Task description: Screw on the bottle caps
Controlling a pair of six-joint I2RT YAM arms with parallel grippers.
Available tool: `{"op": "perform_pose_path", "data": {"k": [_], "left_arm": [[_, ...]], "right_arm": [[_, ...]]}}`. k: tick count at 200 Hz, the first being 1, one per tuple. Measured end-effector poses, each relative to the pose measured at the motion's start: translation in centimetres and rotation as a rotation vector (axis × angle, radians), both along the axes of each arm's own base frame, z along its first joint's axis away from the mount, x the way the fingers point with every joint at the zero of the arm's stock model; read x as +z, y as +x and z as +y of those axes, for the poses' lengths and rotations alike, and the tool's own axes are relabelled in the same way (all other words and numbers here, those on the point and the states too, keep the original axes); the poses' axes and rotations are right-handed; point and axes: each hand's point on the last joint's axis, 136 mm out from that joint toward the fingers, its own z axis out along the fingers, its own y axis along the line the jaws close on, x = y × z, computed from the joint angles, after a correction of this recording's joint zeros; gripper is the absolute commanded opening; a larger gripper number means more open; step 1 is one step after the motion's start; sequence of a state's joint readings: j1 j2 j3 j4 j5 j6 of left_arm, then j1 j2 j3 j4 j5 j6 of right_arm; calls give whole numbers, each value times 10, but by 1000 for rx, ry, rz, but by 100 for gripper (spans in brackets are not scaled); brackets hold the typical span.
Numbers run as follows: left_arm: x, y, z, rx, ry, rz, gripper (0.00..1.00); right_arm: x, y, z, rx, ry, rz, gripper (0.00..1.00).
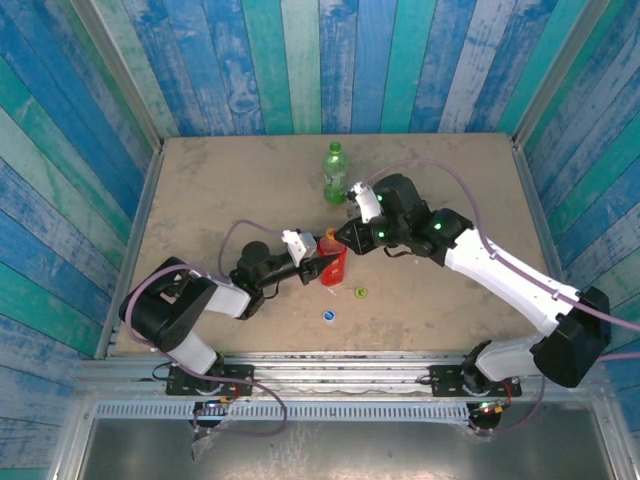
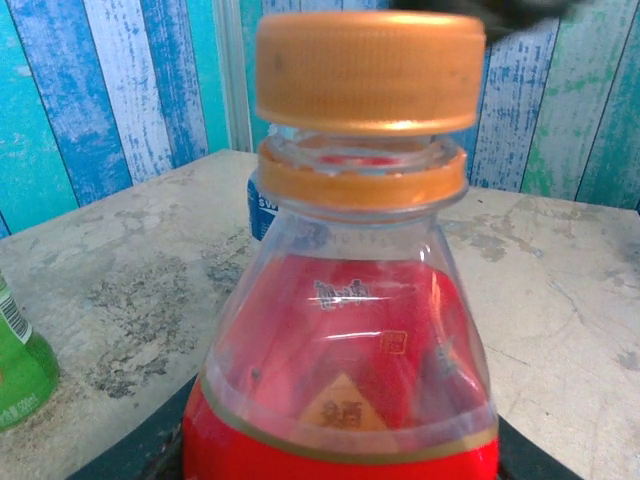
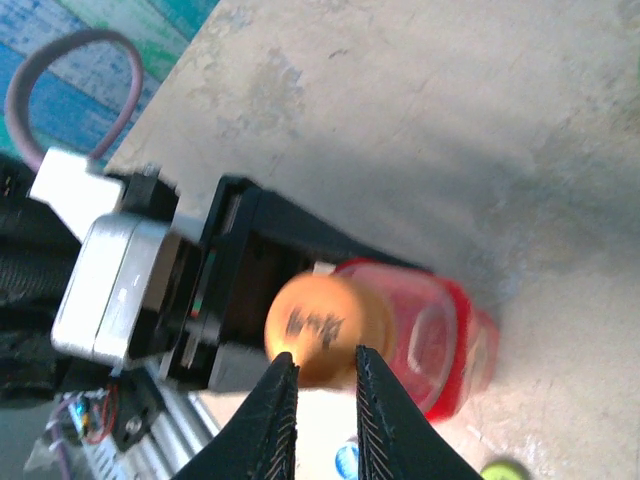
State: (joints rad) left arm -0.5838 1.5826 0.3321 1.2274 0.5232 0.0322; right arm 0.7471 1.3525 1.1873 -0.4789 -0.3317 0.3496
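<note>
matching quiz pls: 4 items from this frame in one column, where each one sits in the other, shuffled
Items
1. orange cap
2. blue cap
3. green bottle
4. red bottle

Places
A. loose on the table, closest to its near edge
B. held by the left gripper
C. resting on the red bottle's neck
D. lying on its side, farthest back

Pairs: 1-C, 2-A, 3-D, 4-B

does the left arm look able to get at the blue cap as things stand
Probably not: the left fingers are shut on the red bottle, so it would have to let go first. The blue cap itself lies uncovered nearby.
</note>
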Motion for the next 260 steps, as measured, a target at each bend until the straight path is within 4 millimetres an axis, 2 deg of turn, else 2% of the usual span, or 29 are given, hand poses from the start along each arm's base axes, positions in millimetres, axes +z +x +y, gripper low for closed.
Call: {"op": "perform_pose_path", "data": {"k": [18, 40, 70, 90, 111, 139, 169, 193, 222, 243, 260], "left_arm": [[0, 3, 0, 9, -1, 9, 46], [0, 3, 0, 9, -1, 9, 47], [0, 3, -1, 8, -1, 9, 47], [0, 3, -1, 7, -1, 9, 47], [0, 2, -1, 7, -1, 9, 47], [0, 2, -1, 4, -1, 8, 47], [0, 1, -1, 0, 0, 5, 47], [0, 1, -1, -1, 0, 4, 47], [0, 1, -1, -3, 0, 4, 47], [0, 1, -1, 1, 0, 5, 47], [0, 1, -1, 1, 0, 5, 47]], "right_arm": [[-4, -16, 3, 45, 2, 37, 19], [-3, -20, 3, 56, 2, 43, 23], [6, -7, -4, 17, 16, 24, 30], [14, 6, -7, -10, 34, 8, 30], [20, 20, -2, -12, 50, 5, 27], [12, 29, 9, 18, 50, 28, 24], [8, 30, 8, 26, 52, 35, 19], [2, 25, 3, 28, 65, 43, 18], [0, 10, -4, 37, 97, 58, 12], [-8, -9, -2, 78, 101, 97, 13], [-10, -16, -1, 94, 99, 108, 16]]}}
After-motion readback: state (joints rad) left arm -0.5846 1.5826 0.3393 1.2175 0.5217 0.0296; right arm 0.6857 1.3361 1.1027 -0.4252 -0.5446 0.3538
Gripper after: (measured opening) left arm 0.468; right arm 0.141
